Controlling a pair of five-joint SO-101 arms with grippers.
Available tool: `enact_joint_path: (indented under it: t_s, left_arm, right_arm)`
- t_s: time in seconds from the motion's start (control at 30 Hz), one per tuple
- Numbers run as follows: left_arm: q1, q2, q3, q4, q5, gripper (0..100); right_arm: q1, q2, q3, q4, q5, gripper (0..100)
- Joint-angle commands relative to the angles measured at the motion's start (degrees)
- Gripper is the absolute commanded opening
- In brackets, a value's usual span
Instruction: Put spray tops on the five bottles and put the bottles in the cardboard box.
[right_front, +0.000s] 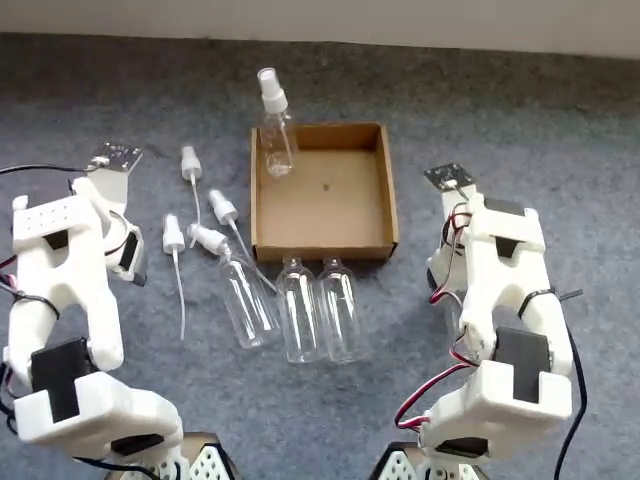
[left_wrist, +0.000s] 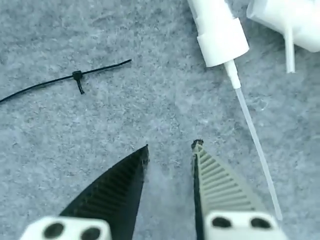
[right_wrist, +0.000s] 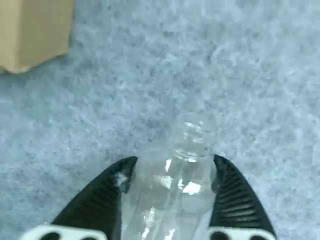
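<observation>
A cardboard box (right_front: 372, 190) lies open in the middle of the carpet. One clear bottle with a spray top (right_front: 275, 135) stands in its far left corner. Two capless bottles (right_front: 300, 308) and one with a spray top lie side by side in front of the box. Several loose spray tops (right_front: 208, 238) lie to their left. My left gripper (left_wrist: 171, 147) is open over bare carpet, close to a spray top (left_wrist: 220, 30) and its dip tube (left_wrist: 252, 130). My right gripper (right_wrist: 175, 160) is closing on a capless clear bottle (right_wrist: 187, 150), right of the box.
A black cable tie (left_wrist: 75, 77) lies on the carpet near the left gripper. The left arm (right_front: 70, 250) and right arm (right_front: 500, 270) flank the box. A corner of the box (right_wrist: 30, 30) sits beyond the bottle at the right gripper. Grey carpet covers the whole surface.
</observation>
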Motion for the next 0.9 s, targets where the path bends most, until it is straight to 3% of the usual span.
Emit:
enact_joint_path:
  t_s: [0.0,0.6,0.7,0.87]
  left_arm:
    - [-0.2,-2.5,1.1,-3.1,-0.4,14]
    - [0.0,0.7,1.8,-4.0,-0.3,14]
    - [-0.1,0.0,-1.2,-3.6,-0.1,14]
    - [0.8,-4.6,-12.0,-1.1,1.7,14]
  right_arm:
    - [-0.6,-0.6,-3.2,0.7,-0.7,6.6]
    - [0.4,-0.7,-9.5,2.2,-0.6,6.0]
    - [0.7,-1.5,-11.9,2.2,-1.0,0.9]
    - [0.4,-11.1,-17.2,2.6,-10.7,0.5]
